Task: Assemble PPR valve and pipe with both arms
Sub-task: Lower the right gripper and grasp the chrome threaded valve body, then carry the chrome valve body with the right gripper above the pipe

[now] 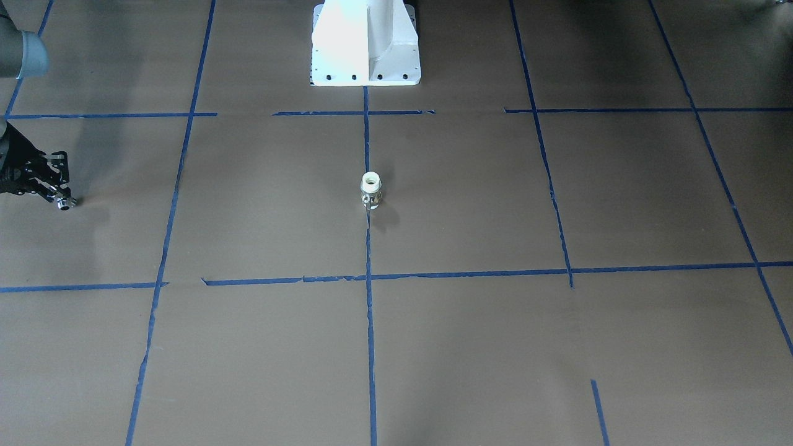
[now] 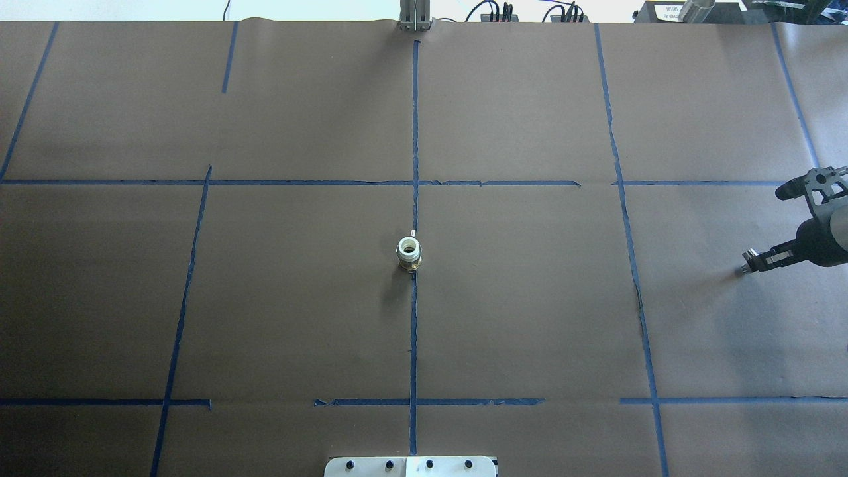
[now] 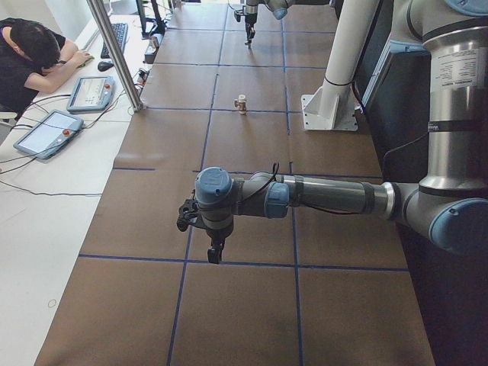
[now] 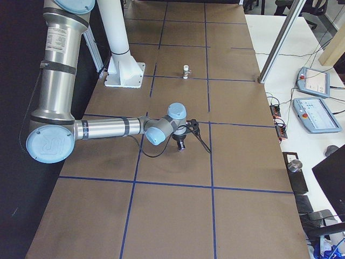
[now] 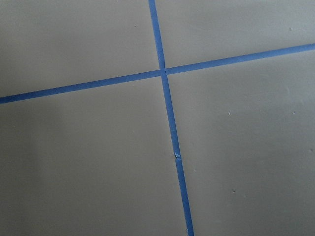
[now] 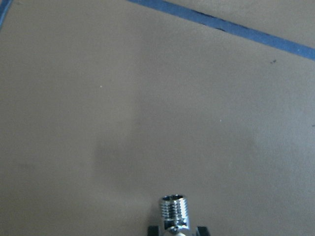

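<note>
A small white PPR fitting (image 1: 370,189) with a metal base stands upright at the table's centre on a blue tape line; it also shows in the overhead view (image 2: 409,254) and in both side views (image 3: 242,104) (image 4: 185,70). My right gripper (image 2: 747,262) is at the table's right edge, far from the fitting, shut on a small chrome threaded valve (image 6: 174,212); it also shows in the front-facing view (image 1: 62,199). My left gripper (image 3: 214,254) hangs high over the table's left end. It shows only in the exterior left view, so I cannot tell whether it is open or shut.
The white pedestal (image 1: 365,43) stands at the robot's side of the table. A metal post (image 3: 114,53) rises at the far edge. An operator (image 3: 30,53) and teach pendants (image 3: 46,133) are on the side desk. Blue tape lines (image 5: 167,113) cross the brown paper.
</note>
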Action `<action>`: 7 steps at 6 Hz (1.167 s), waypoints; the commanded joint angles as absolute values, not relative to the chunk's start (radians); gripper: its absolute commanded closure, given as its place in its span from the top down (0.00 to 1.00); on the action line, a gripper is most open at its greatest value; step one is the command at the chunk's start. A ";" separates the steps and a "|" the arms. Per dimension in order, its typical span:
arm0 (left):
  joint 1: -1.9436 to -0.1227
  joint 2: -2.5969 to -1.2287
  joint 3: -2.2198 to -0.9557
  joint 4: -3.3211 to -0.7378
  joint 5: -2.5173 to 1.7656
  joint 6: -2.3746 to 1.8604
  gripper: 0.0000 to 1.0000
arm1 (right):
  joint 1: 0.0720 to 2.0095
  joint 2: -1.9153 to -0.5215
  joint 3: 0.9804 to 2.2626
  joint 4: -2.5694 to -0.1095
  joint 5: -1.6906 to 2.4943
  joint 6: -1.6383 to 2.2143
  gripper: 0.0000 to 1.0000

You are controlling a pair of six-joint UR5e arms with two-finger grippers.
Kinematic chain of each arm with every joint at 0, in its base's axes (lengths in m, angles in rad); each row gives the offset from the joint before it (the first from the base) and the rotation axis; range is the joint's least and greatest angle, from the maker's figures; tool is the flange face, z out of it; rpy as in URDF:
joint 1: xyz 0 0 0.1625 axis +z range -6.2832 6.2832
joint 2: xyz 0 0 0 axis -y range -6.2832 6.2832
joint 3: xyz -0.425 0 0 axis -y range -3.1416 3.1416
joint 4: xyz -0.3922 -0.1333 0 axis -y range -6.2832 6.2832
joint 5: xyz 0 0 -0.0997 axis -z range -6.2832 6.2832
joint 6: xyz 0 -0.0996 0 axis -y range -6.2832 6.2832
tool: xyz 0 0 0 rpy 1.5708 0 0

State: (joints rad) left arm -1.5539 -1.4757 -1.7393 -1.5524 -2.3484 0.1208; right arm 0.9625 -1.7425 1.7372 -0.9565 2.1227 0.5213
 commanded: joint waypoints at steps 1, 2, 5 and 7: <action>-1.554 -1.476 -1.741 -1.552 -2.349 0.120 1.00 | 0.991 -1.720 1.791 -0.971 2.138 0.515 0.01; -1.554 -1.476 -1.740 -1.552 -2.347 0.120 1.00 | 0.980 -1.621 1.799 -1.036 2.140 0.525 0.00; -1.554 -1.467 -1.726 -1.551 -2.345 0.083 1.00 | 0.904 -1.247 1.890 -1.524 2.115 0.574 0.00; -1.552 -1.463 -1.726 -1.552 -2.345 -0.031 1.00 | 0.843 -1.106 1.907 -1.632 2.114 0.627 0.00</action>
State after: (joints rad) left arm -1.5536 -1.4647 -1.7266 -1.5521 -2.3455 0.0008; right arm 0.8812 -1.1683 1.8933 -1.5878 2.1147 0.5904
